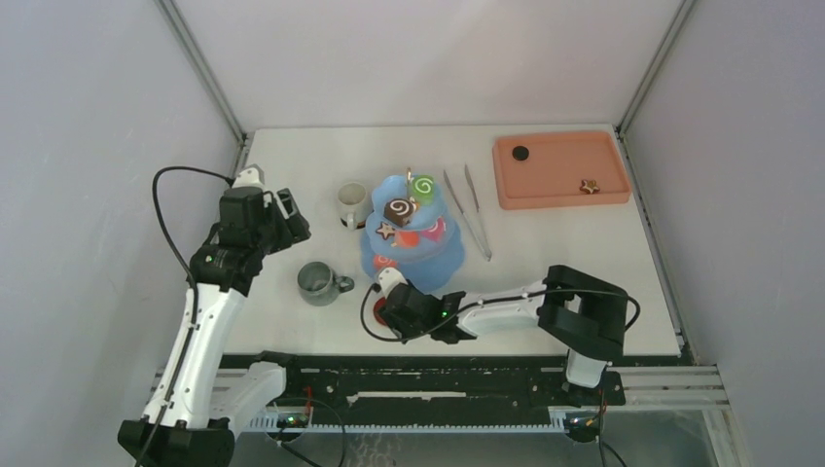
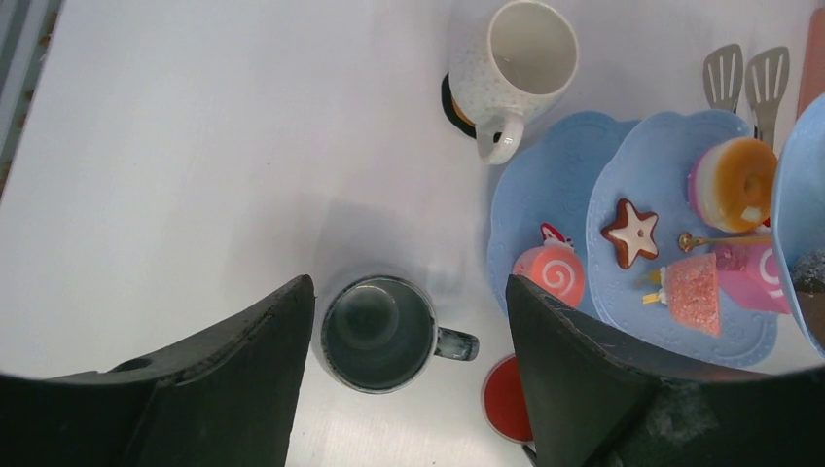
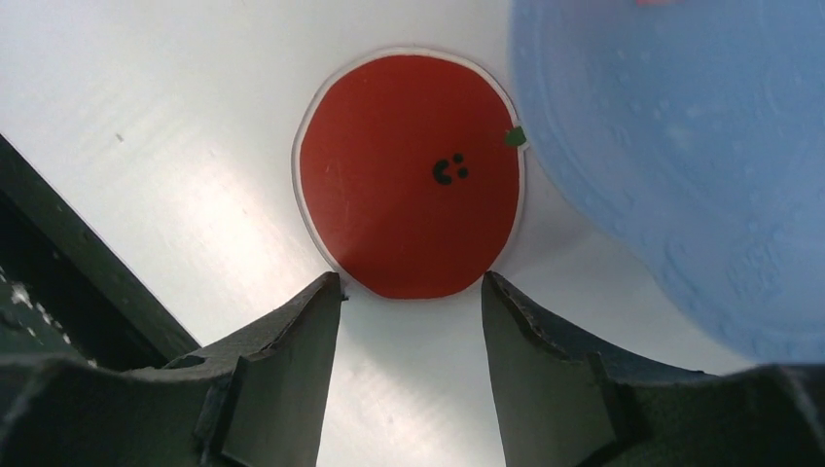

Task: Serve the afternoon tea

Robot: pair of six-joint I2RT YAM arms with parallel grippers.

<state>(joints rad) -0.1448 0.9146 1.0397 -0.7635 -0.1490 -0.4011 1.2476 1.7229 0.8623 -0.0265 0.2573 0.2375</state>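
The light blue three-tier cake stand (image 1: 443,255) stands mid-table with swirl rolls (image 1: 400,210), a star cookie (image 2: 630,232) and an orange tart (image 2: 732,183) on its tiers. The grey-green mug (image 1: 319,282) stands left of it and the white mug (image 1: 352,202) behind, on a black coaster. My left gripper (image 1: 292,219) is open, high above the grey-green mug (image 2: 379,333). My right gripper (image 3: 411,282) is open and low on the table. Its fingertips are at the near edge of a flat red disc (image 3: 409,175) beside the stand's base (image 3: 681,165).
A salmon-pink tray (image 1: 561,195) at the back right holds a black disc (image 1: 520,153) and a star cookie (image 1: 589,186). Long metal tongs (image 1: 469,209) lie right of the stand. Grey walls close in the table on three sides.
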